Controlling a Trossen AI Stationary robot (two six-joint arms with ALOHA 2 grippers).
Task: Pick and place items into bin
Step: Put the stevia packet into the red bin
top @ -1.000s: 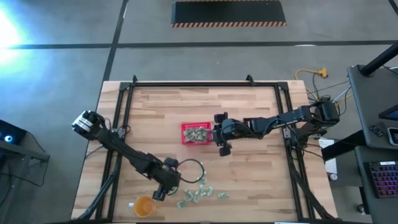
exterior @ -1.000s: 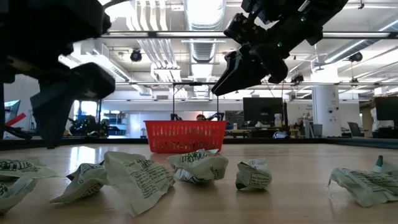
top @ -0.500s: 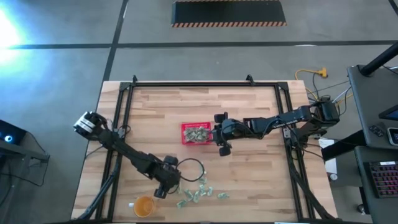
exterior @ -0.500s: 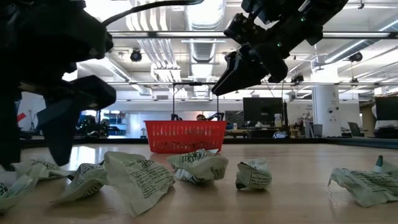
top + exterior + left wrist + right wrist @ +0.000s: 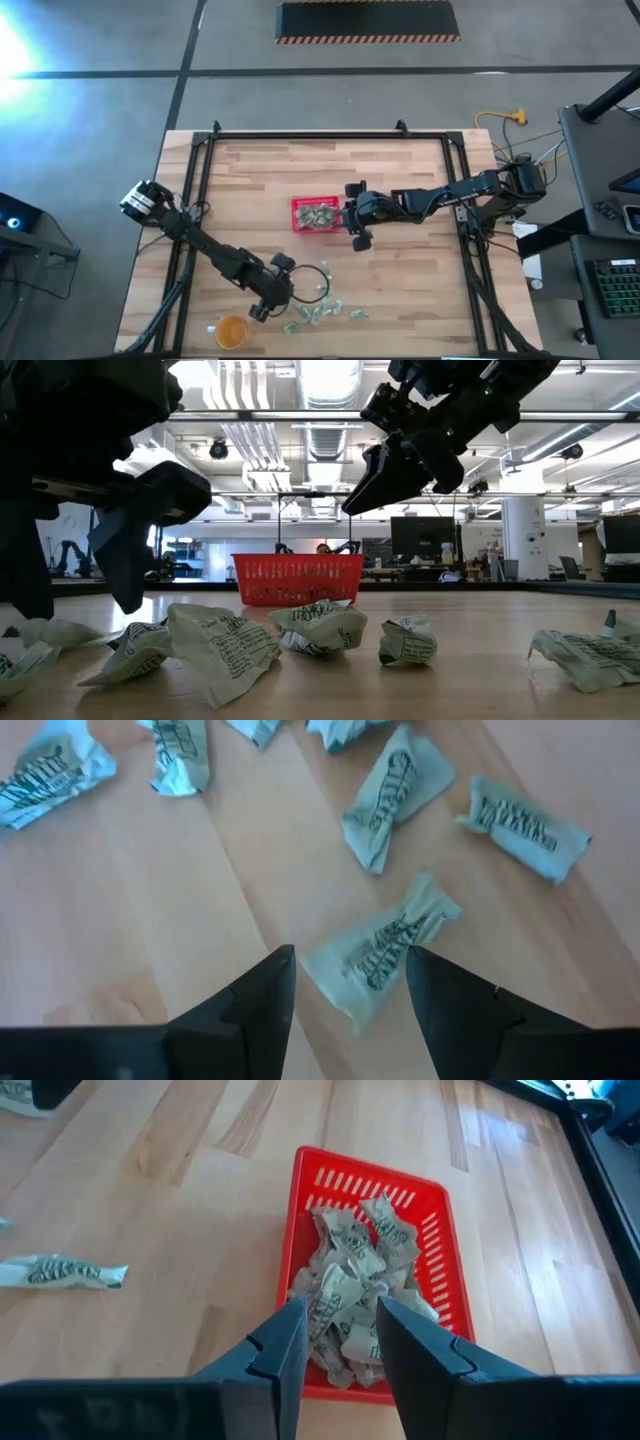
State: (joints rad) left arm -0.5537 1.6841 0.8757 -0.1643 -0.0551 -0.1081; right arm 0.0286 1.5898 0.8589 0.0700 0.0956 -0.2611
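My left gripper (image 5: 345, 982) hung low over the loose packets near the front edge of the bench (image 5: 250, 190), fingers spread, with one pale green packet (image 5: 385, 948) lying flat on the wood right between the tips. I judged that was why I sat so close to the surface: the wrapper was thin and crinkly, so the fingers had to straddle it and come nearly to the wood before closing, or they would only skate over it. Nothing was pinched yet. More packets (image 5: 325, 628) lay scattered around it, some just beside one another, which meant a careless close could catch two at once or nudge a neighbour away. The orange cup (image 5: 231, 330) stood near the bench's front left corner, apart from the pile and no part of this job. My right gripper (image 5: 335, 1342) hovered above the red basket (image 5: 299, 206), which sat near the middle of the bench with a heap of packets (image 5: 355, 1280) already inside; its fingers stood slightly apart with nothing between them, placed there, I judged, because a drop from directly overhead lands inside the meshed walls. Plenty of packets were left on the bench, so the task was only partly done.
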